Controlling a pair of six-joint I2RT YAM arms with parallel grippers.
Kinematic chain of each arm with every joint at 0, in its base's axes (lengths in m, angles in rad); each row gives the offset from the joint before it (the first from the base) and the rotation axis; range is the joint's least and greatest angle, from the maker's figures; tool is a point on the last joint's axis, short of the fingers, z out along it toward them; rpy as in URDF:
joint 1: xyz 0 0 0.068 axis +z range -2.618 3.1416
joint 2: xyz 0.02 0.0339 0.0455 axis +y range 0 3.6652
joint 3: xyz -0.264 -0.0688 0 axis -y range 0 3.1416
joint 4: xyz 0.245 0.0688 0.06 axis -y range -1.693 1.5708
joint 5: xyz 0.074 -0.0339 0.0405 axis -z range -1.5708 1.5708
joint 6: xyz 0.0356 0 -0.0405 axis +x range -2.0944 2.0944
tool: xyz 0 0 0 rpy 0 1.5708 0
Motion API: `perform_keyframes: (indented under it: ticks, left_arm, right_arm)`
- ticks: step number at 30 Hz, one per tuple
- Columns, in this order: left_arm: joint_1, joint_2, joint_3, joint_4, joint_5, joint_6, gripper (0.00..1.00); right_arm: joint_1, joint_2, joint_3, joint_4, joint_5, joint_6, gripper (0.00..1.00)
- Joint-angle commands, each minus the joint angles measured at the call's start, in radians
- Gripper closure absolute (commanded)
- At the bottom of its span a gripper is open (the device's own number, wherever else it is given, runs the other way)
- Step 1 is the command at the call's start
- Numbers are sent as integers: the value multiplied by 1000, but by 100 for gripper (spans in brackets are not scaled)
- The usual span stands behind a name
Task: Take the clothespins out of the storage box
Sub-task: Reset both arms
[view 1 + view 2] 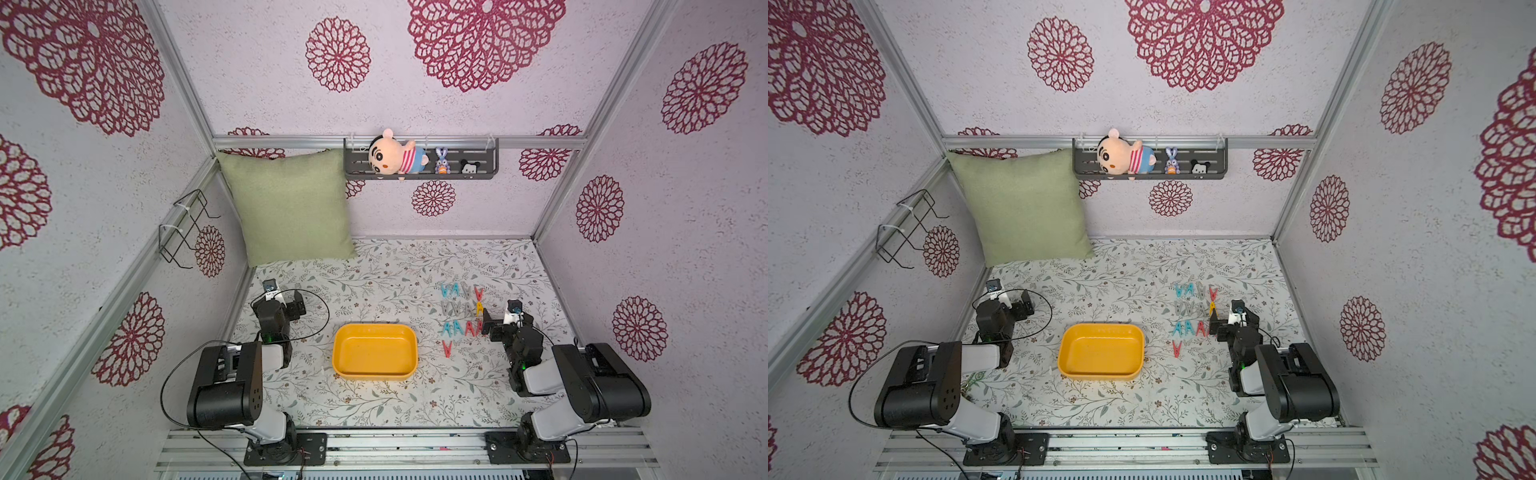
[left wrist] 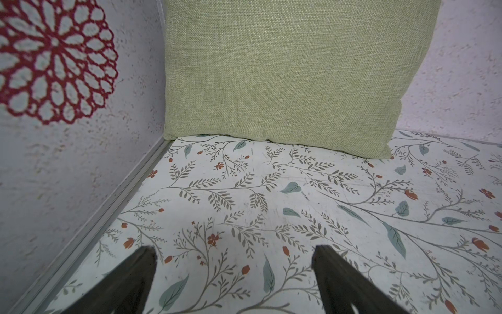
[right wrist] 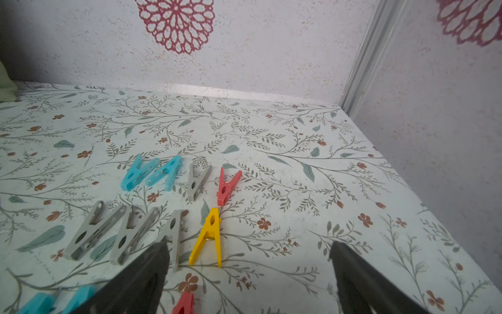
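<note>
The left fingers (image 2: 130,280) spread wide on nothing; their wrist view shows only the green cushion (image 2: 285,76) and desk (image 2: 271,190). Both top views set the storage box (image 1: 374,353) mid-desk, long axis left to right, the clothespins (image 1: 459,308) in rows on the desk just right of it. The right wrist view shows them lengthwise toward the back wall, before the wide-open, empty right fingers (image 3: 358,277).

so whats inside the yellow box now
Nothing: the storage box shows a bare floor in both top views. The clothespins lie outside it. Its near wall's inner face is hidden.
</note>
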Motion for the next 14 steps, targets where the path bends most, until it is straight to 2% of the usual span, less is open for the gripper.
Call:
perform_keyframes:
  ticks: [1,14]
  left_arm:
    - [1,-1,7,13,5,6,3]
    - [-5,-2,6,12,-12,8,3]
  right_arm:
    - [-17,-1,47,64,-42,14,1]
    - [-18,-8,47,51,-31,15,1]
